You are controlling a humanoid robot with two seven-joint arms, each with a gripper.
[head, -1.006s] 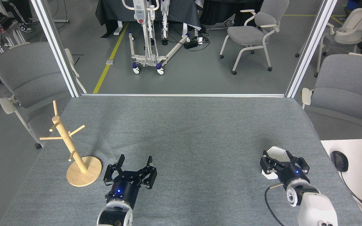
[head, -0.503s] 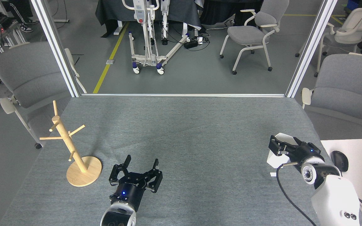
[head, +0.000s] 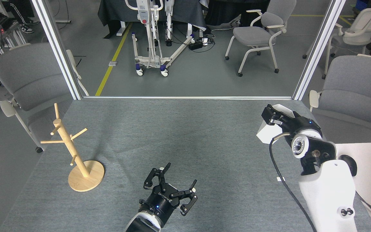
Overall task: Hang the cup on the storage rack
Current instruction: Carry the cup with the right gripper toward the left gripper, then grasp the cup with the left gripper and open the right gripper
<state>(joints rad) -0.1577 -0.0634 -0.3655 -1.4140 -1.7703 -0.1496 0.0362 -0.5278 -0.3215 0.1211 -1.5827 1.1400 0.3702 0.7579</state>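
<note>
While the right gripper point(head: 274, 117) is raised off the table point(head: 185, 135), its jaws are clamped on the cup point(head: 267, 132), held clear for carrying to the storage rack point(head: 76, 154), well apart leftward. One cup, one rack. Left gripper point(head: 177, 180) moves rightward above the table, jaws spread, empty, presumably awaiting a handover.

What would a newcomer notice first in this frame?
The right gripper, raised over the table's right side, clamps a white cup. Far across, near the left edge of the grey table, stands the wooden rack with bare pegs. Low in the middle, the left gripper moves rightward, open and empty.
</note>
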